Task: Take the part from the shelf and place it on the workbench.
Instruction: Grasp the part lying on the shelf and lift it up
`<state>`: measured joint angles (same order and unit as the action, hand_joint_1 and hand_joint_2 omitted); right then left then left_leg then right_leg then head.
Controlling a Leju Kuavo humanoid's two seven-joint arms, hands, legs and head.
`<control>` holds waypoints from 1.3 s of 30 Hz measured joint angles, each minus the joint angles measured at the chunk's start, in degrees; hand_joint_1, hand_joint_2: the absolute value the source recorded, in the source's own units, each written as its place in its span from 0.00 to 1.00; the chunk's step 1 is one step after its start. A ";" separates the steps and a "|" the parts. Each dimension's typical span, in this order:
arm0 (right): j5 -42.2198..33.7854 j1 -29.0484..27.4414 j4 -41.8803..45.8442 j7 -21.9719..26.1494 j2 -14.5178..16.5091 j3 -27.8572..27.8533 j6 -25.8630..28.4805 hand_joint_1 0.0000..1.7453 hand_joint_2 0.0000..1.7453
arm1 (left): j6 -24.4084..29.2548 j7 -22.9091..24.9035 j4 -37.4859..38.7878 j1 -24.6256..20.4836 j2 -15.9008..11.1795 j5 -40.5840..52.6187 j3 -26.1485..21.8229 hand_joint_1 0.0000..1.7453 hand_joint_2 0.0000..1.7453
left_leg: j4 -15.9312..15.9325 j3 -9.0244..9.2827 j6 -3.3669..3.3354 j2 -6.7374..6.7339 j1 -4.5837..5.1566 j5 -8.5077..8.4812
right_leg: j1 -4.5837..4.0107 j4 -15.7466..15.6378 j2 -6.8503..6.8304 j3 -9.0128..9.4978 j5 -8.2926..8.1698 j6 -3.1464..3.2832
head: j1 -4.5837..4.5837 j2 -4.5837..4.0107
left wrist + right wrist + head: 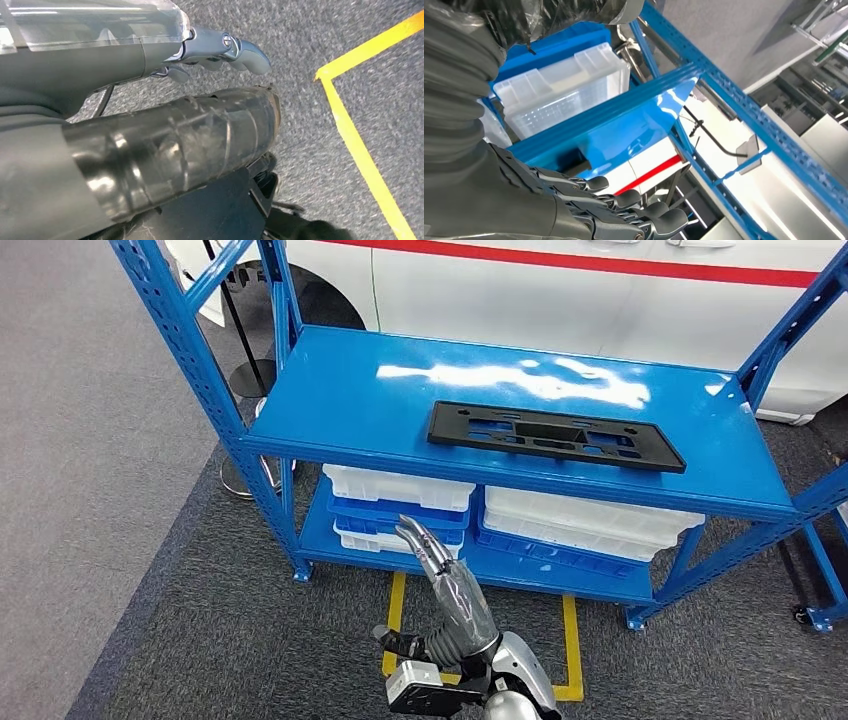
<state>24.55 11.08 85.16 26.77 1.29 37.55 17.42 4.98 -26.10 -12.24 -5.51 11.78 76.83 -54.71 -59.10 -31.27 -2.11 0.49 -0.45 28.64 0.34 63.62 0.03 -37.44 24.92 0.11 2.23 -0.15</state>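
The right hand (445, 580) is raised in front of the shelf (330, 400), fingers (624, 200) stretched out side by side and holding nothing. The left hand (150, 100) hangs over grey carpet (310, 40) beside yellow tape (360, 155), its fingers slightly curled, empty. Just beyond the right hand sit white bins (400, 485) on the lower level. Farther and higher, well apart from it, the black part (556, 435) lies flat on the top level.

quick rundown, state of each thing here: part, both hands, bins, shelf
black part: lying flat on the shelf's top deck, untouched
right hand: raised toward the shelf, fingers extended, holding nothing
left hand: hanging over the carpet, fingers loosely curled, holding nothing
white bins: stacked on the lower deck
blue shelf: standing upright on the carpet, top deck glossy
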 joint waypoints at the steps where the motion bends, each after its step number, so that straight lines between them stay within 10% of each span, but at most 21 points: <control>1: 0.00 0.00 0.00 0.00 0.00 0.00 0.00 0.00 1.00 | 0.00 0.00 0.00 0.00 0.00 0.00 0.00 0.00 0.00 | 0.00 0.00 0.00 0.00 0.00 0.00 | 0.00 0.00 0.00 0.00 0.00 0.00 | 0.00 0.00; 7: 1.02 -0.17 0.13 -0.04 0.03 -0.08 1.02 0.00 1.00 | 0.09 0.02 0.09 -0.04 0.03 0.05 0.05 0.00 0.00 | 0.15 0.19 0.71 -0.06 0.17 0.47 | -0.43 -3.27 0.00 1.61 0.44 0.64 | -0.01 0.00; 11: 4.58 -1.94 0.18 -0.28 0.13 -0.09 3.80 0.00 1.00 | 0.44 0.07 0.11 0.20 -0.03 0.20 0.23 0.00 0.00 | -13.88 -8.14 2.94 -0.28 -0.29 4.42 | -0.04 -5.36 -0.12 4.92 2.31 1.71 | -0.12 0.00; 14: 4.80 -2.36 0.15 -0.29 0.13 -0.09 3.86 0.00 1.00 | 0.45 0.03 0.11 0.21 -0.10 0.39 0.34 0.00 0.00 | -4.36 -4.54 2.90 -0.37 -0.40 -1.48 | 0.01 -4.78 0.02 6.05 3.89 1.02 | -0.11 0.00; 19: 4.93 -2.80 0.09 -0.36 0.13 -0.07 4.21 0.00 1.00 | 0.58 -0.11 0.13 0.31 -0.15 0.72 0.48 0.00 0.00 | 0.14 -1.80 0.68 -0.11 -0.15 -1.04 | -0.09 -4.14 0.05 6.94 4.77 -0.56 | 0.01 0.00; 21: 4.99 -2.91 0.15 -0.36 0.13 -0.09 4.65 0.00 1.00 | 0.59 -0.11 0.13 0.37 -0.17 0.72 0.49 0.00 0.00 | 0.50 -0.56 -0.10 -0.06 -0.26 -0.58 | 0.05 -0.88 0.02 5.44 5.71 -1.06 | 0.03 0.00; 25: 6.10 -3.90 0.28 -0.37 0.08 -0.22 6.34 0.00 1.00 | 0.62 -0.11 0.13 0.48 -0.20 0.69 0.49 0.00 0.00 | 0.65 1.69 -0.52 -0.04 -0.16 1.34 | 0.09 11.31 0.00 -3.81 8.92 -1.42 | 0.06 0.00; 31: 7.91 -4.78 0.78 -0.53 -0.02 -0.69 7.85 0.00 1.00 | 0.58 -0.14 0.21 0.68 -0.04 0.68 0.50 0.00 0.00 | 1.26 6.50 0.30 0.17 -0.12 5.35 | -0.94 -1.84 0.04 -2.89 -2.07 0.27 | 0.07 0.00; 35: 10.70 -5.28 1.70 -0.87 -0.11 -1.05 10.38 0.00 1.00 | 0.51 -0.24 0.24 0.56 -0.03 0.68 0.51 0.00 0.00 | 0.35 7.53 1.51 -0.07 -0.05 4.48 | -0.84 -4.40 0.13 -0.08 -1.27 1.51 | 0.06 0.01; 39: 13.64 -5.98 2.66 -1.50 -0.26 -1.31 12.87 0.00 1.00 | 0.60 -0.31 0.26 0.60 -0.03 0.67 0.52 0.00 0.00 | -12.12 -1.09 2.13 -0.15 -0.15 6.67 | -0.62 -6.45 0.04 4.12 0.52 2.22 | -0.08 0.00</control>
<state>38.19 5.10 87.82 25.28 1.03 36.24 30.29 5.58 -26.40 -11.98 -4.92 11.75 77.50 -54.18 -71.22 -32.35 0.02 0.34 -0.60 35.31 -0.29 57.17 0.07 -33.32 25.44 2.33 2.15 -0.15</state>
